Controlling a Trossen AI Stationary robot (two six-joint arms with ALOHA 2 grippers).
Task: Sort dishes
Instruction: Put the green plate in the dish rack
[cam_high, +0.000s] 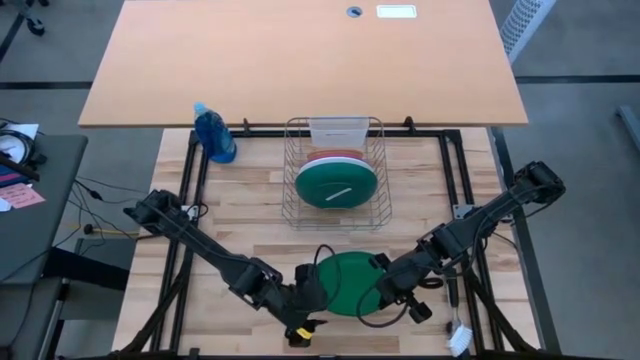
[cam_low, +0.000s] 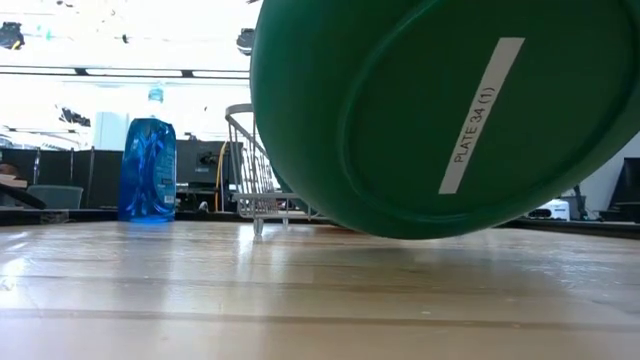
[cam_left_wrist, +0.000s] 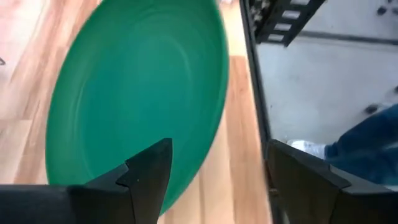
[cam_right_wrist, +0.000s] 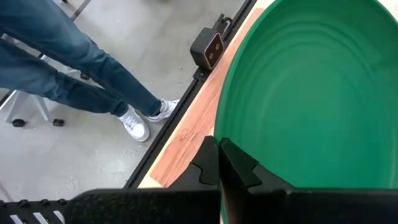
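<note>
So there's a green plate (cam_high: 348, 283) held up near the front edge of the tabletop (cam_high: 250, 200), right between the two arms. In the low view it's lifted off the wood and tilted, underside showing with a white label (cam_low: 480, 115) stuck across it. The right gripper (cam_right_wrist: 219, 163) has its jaws clenched on the plate's rim, and the rest of the dish spreads out past them in the right wrist view. The left gripper (cam_high: 305, 300) is just beside the plate's other edge with its jaws released and spread wide; in the left wrist view the plate's rim runs in front of one finger (cam_left_wrist: 146, 177) and I can't tell if it actually touches.

Further back, in the middle of the tabletop, there's a wire dish rack (cam_high: 335, 172) with another green plate (cam_high: 335, 184) leaning at the front and an orange plate (cam_high: 330, 157) edge peeking out behind it. A blue dish soap bottle (cam_high: 214, 133) stands off to the rack's left. Beyond the table's edge, a person's jeans and white sneakers (cam_right_wrist: 140, 121) show on the floor.
</note>
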